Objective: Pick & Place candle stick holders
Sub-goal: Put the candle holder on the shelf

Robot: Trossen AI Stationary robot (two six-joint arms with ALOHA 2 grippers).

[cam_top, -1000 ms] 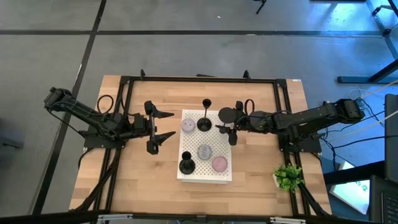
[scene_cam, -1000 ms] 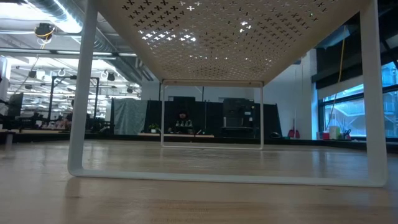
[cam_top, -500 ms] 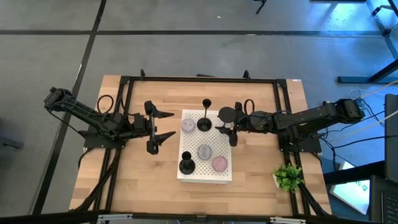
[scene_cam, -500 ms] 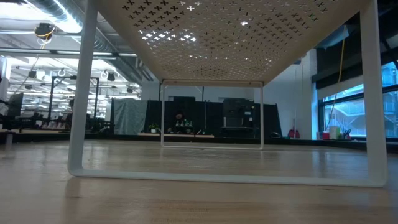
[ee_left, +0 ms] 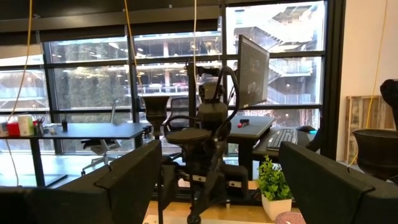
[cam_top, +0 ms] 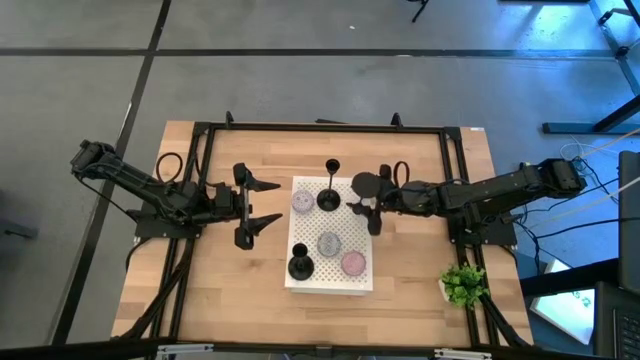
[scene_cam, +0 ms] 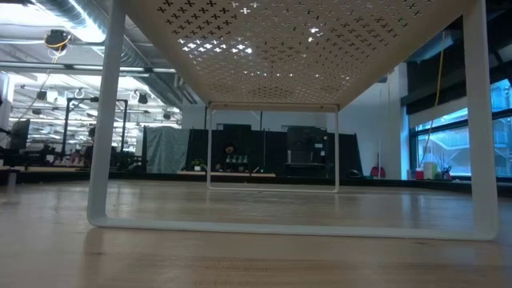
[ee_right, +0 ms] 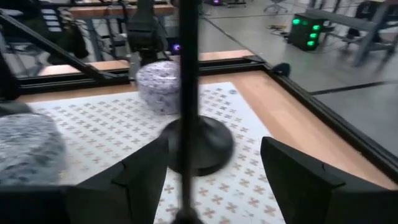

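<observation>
Progress looks well along, as far as we can judge: two of the three candle stick holders already stand on the white perforated shelf (cam_top: 310,228) at the middle of the tabletop (cam_top: 420,150). One holder (cam_top: 328,198) stands near the shelf's far edge, and the other holder (cam_top: 300,267) is at its near left corner. The third holder (cam_top: 362,184) is at the shelf's far right corner, and there the right gripper (cam_top: 362,200) has it between its fingers. In the right wrist view, the thin stem (ee_right: 186,74) runs up between the two dark fingers (ee_right: 146,171), which stand apart with neither one seeming to press on it, so we read this claw as open around the stem, not clamped. We cannot tell whether this last holder rests fully on the shelf, or whether it is about to be taken up or let go. The left gripper (cam_top: 272,202) waits just off the shelf's left edge, spread wide and empty. Three small speckled candles (cam_top: 329,243) share the shelf, and a potted plant (cam_top: 462,285) sits at the tabletop's near right corner. What remains, we judge, is only settling this third holder.
</observation>
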